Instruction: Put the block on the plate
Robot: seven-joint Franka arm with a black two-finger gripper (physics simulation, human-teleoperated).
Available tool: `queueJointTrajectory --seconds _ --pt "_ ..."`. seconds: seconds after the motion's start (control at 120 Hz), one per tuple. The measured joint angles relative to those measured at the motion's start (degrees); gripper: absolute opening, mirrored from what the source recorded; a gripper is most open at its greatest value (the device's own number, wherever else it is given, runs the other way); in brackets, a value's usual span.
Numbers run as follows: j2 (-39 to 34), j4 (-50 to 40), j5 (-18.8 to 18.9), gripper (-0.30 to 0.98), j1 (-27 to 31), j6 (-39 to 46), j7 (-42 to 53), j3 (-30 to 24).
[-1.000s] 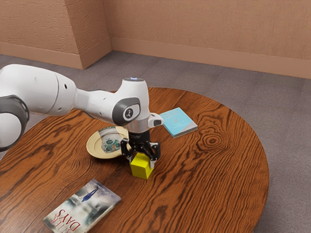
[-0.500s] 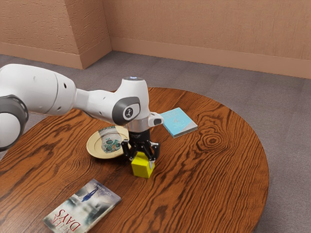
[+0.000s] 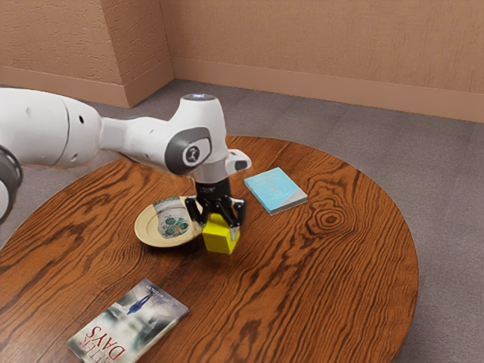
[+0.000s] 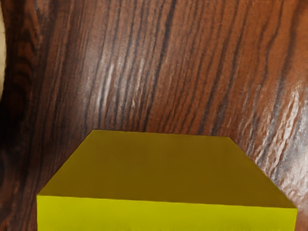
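A black gripper (image 3: 218, 227) clasps a yellow block (image 3: 219, 241) between its fingers above a round wooden table (image 3: 310, 295), just beside a patterned plate (image 3: 153, 236). A blue book (image 3: 274, 187) lies beyond them toward the exterior view's right; a paperback (image 3: 132, 321) marked "DAYS" rests nearer the camera, its lower edge cropped. The gripper hides part of the block's top and overlaps the plate's rim. The wrist view cuts off both block and plate.

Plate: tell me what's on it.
On the plate I see a printed pattern. My gripper covers part of the rim, so I can't see that part.
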Motion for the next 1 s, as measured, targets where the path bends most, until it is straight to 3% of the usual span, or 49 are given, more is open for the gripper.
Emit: queueJointTrajectory --seconds 0.242,0.65,1.0 --pt "-1.0 3.5 0.8 0.36 1.4 -2.6 0.2 0.2" --pt "-2.6 4.4 2.6 0.36 8.4 -4.3 1.0 0.3" --pt "-1.0 4.6 2.7 0.36 9.6 -3.3 1.9 4.6"
